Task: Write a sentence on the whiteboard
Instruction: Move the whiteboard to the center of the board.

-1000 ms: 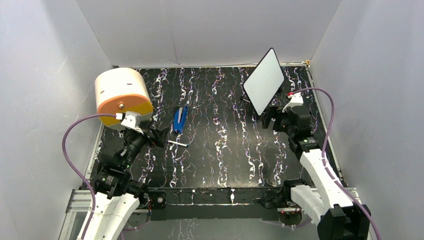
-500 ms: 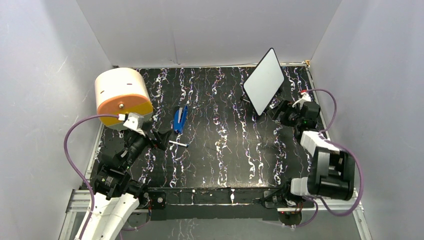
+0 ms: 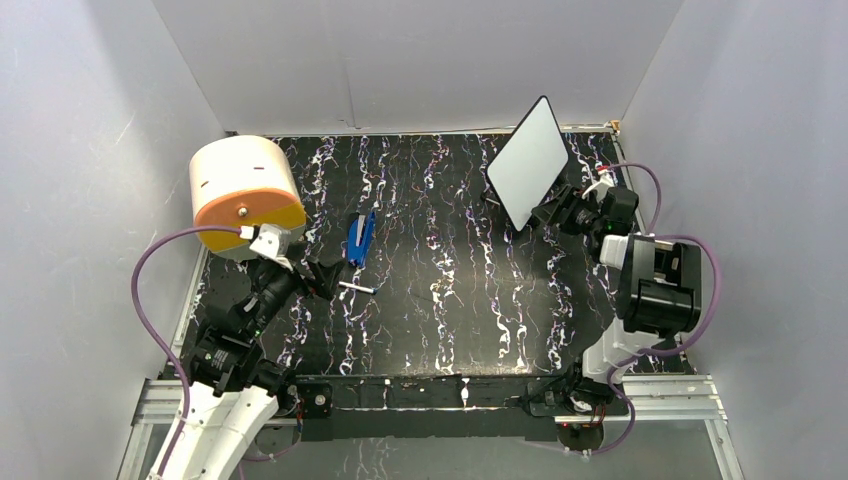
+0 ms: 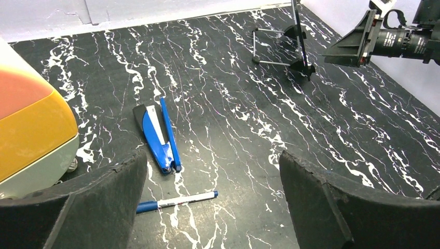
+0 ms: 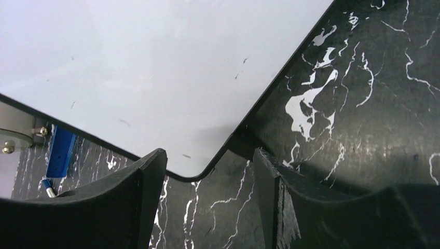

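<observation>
At the far right of the black marbled table (image 3: 440,300), the whiteboard (image 3: 528,160) stands tilted on its thin legs, its face plain white with a few faint specks. The right gripper (image 5: 207,153) has its jaws spread to either side of the board's lower corner, without clamping it. The left gripper (image 4: 211,155) hangs spread wide over a blue-capped marker (image 4: 176,201), whose print is too small to read.

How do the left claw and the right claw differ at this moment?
The left claw hangs above the marker; the right claw is at the lower corner of the propped-up, blank whiteboard. The left claw's jaws appear wider apart than the right claw's. Both are open and hold nothing.
</observation>
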Motion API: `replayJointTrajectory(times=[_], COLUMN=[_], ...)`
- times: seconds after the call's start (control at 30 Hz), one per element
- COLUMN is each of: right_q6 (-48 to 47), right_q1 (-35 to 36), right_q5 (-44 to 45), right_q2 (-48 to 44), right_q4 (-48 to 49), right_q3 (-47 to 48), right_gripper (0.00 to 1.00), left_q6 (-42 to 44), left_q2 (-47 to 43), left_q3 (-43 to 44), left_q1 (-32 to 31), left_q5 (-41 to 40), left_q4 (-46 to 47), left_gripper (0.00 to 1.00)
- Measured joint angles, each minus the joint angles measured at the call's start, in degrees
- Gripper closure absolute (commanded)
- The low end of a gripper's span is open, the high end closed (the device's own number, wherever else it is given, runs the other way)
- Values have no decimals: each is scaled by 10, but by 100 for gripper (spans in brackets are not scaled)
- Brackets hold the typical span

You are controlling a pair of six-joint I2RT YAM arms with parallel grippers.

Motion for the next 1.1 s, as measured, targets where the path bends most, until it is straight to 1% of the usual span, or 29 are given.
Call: replayJointTrajectory(times=[0.2,0.4,0.53,0.67,0.8,0.9,1.1], right_q6=[8,21,25,19,-7,-34,-87], right_q1=[-2,-2,1,27,67,90,88], right_q5=[-30,-74,-98,-112,-110,-93,-9], right_q2=[60,99,111,113,113,110,61], right_q4=[29,52,64,61,39,11,-47], right_q3=[21,30,31,31,34,38,37], right_gripper=[35,38,39,40,41,40,37], left_q6=[2,5,6,6,6,6,7], left_q2=[14,17,21,23,23,23,23], left_q3=[0,0,0,0,0,0,0], left_q1=[0,0,0,0,0,0,0], left_q5=[2,4,9,13,14,15,16], left_q4=[0,0,0,0,0,0,0], left_gripper=[6,6,6,5,5,5,6])
